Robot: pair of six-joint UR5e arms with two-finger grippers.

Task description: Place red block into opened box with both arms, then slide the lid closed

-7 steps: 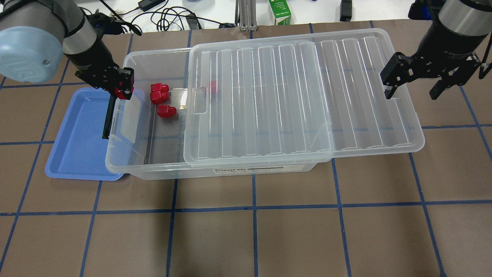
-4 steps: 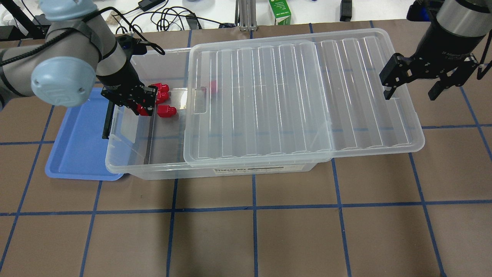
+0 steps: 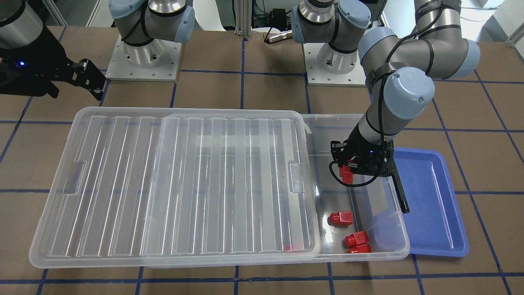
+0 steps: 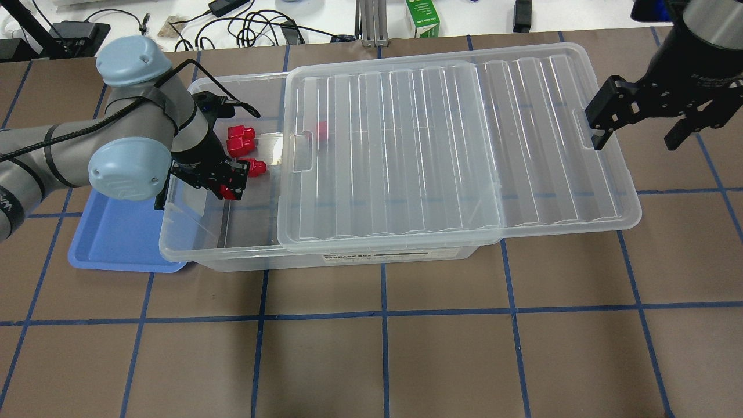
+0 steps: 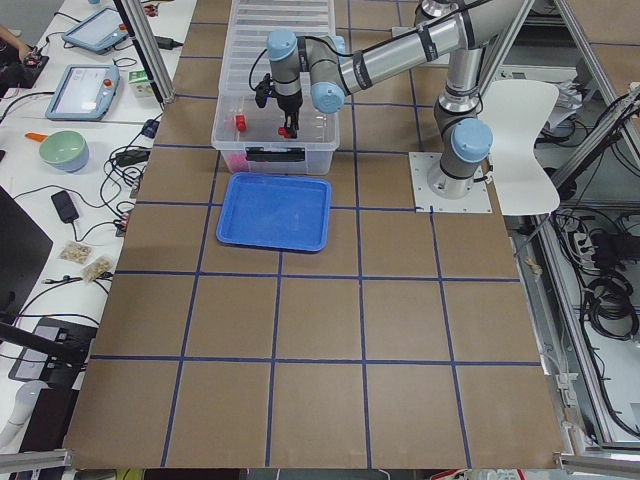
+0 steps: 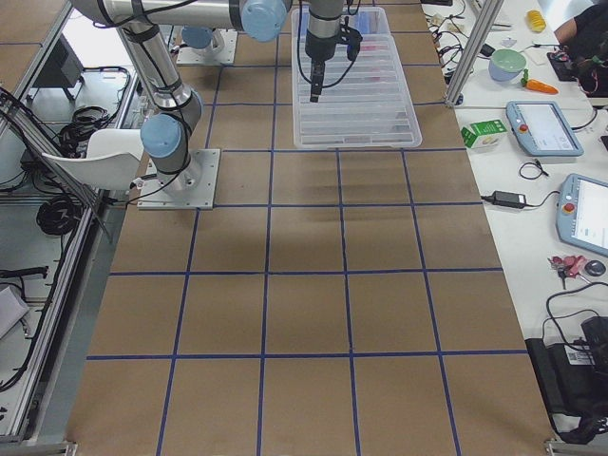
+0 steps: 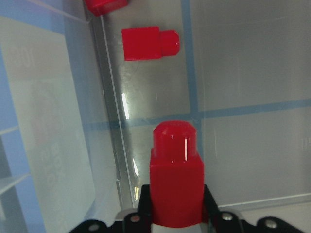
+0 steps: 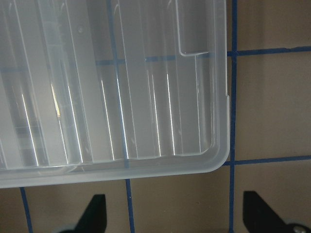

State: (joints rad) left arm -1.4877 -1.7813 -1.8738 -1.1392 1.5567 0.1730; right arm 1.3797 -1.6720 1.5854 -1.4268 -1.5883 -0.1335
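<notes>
My left gripper (image 4: 228, 184) is shut on a red block (image 4: 229, 192), which hangs level, stub sideways, over the uncovered left end of the clear box (image 4: 191, 235). The wrist view shows the block (image 7: 176, 179) clamped between the jaws above the box floor. Three loose red blocks (image 4: 241, 139) lie in the box beyond it, and another (image 4: 322, 130) shows through the lid. The ribbed clear lid (image 4: 453, 145) sits slid right, overhanging the box's right end. My right gripper (image 4: 635, 138) hovers open just off the lid's right edge, and the lid's corner (image 8: 146, 97) shows in its wrist view.
An empty blue tray (image 4: 116, 232) lies against the box's left end, partly under it. Cables and a green carton (image 4: 422, 17) sit on the white bench behind the table. In the front-facing view, the held block (image 3: 346, 174) hangs near the box's far wall (image 3: 327, 119).
My left arm carried the red block from above the tray and box edge to over the open part of the box. The right gripper shifted slightly right.
</notes>
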